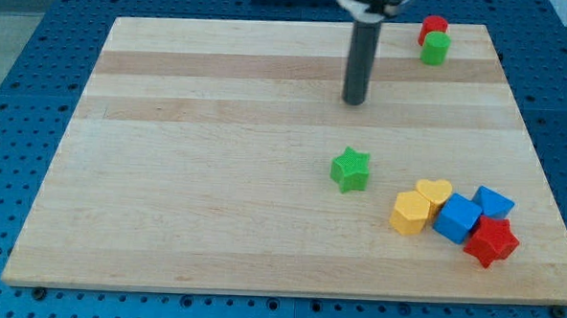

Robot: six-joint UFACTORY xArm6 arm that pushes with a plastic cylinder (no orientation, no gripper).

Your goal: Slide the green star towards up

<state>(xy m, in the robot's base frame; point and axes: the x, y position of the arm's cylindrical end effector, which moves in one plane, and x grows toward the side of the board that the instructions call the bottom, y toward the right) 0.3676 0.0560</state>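
Rod-end: my tip [354, 101] sits behind the green star [350, 170], apart from it, bare rod gripping nothing.
Star lies mid-board on the wooden board [216, 175], open wood toward the view's top; 5 blocks cluster at lower right.

My wooden board [213, 233] of pale planks lies under even light; around its edges I see a blue perforated table [18, 90], dotted with rows of holes.

My tip [354, 101] sits on the tabletop [196, 194], well apart behind the green star [350, 170].
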